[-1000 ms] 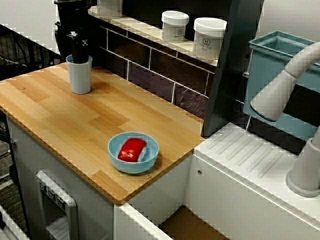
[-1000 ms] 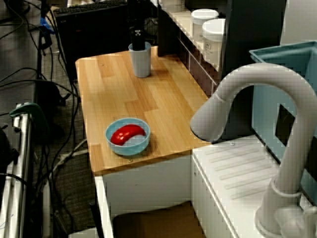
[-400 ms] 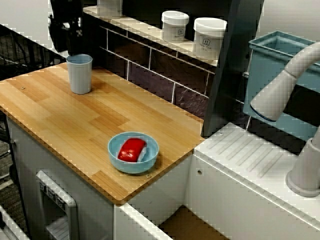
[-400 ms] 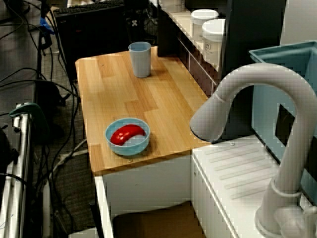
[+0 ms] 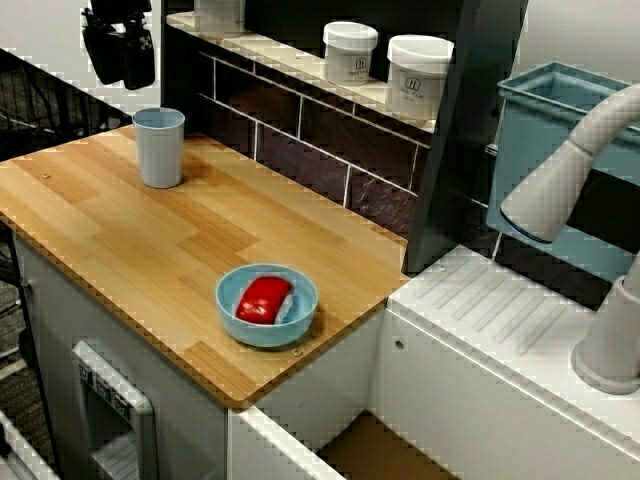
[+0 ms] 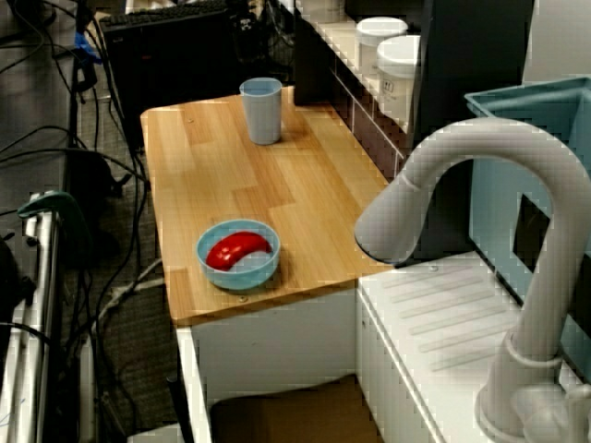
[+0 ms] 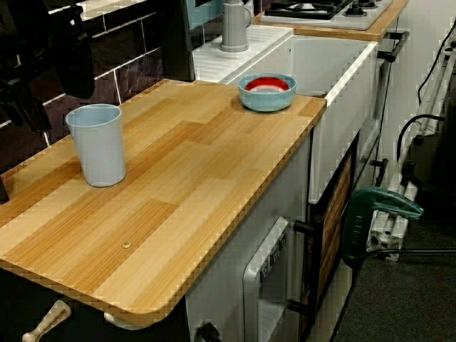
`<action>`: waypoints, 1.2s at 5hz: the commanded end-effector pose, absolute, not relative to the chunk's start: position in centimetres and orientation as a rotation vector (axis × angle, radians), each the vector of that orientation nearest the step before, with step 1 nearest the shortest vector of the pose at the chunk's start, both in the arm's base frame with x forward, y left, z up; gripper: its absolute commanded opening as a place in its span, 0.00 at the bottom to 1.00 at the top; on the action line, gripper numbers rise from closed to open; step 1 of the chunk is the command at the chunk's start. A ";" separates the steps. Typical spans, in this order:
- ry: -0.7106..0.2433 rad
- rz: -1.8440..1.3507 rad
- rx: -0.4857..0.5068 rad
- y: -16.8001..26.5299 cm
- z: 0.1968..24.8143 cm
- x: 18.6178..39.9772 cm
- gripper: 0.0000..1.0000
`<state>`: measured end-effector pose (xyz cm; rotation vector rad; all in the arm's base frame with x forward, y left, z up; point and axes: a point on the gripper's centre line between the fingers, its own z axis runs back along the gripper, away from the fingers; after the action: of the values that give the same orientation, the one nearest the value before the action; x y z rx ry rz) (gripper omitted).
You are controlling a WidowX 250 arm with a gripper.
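Observation:
My black gripper (image 5: 121, 68) hangs open and holds nothing, up and to the left of a pale blue cup (image 5: 159, 147) that stands upright at the far corner of the wooden counter (image 5: 150, 250). In the low view from the cup end, the gripper (image 7: 44, 89) sits above and to the left of the cup (image 7: 97, 144), clear of its rim. In the view from the sink end the gripper (image 6: 246, 20) is a dark shape above the cup (image 6: 261, 111). A blue bowl (image 5: 229, 300) with a red object (image 5: 262, 298) in it rests near the counter's front right corner.
Two white jars (image 5: 350, 50) (image 5: 418, 75) stand on the tiled ledge behind the counter. A grey faucet (image 5: 570, 180), a teal bin (image 5: 550, 120) and a white drainboard (image 5: 500, 310) lie to the right. Cables (image 6: 55, 185) cover the floor beside the counter.
The gripper's fingers were down inside the cup a second ago. It has since risen straight out and drifted left, leaving the cup standing in place.

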<state>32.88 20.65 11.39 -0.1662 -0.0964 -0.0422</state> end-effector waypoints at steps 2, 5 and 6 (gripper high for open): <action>-0.181 -0.012 -0.042 24.1 10.2 32.0 1.00; -0.152 -0.075 0.005 23.6 7.0 33.1 1.00; -0.127 -0.089 0.011 23.1 5.7 33.4 1.00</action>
<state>34.82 23.11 3.85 -0.0224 -0.0906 -0.0875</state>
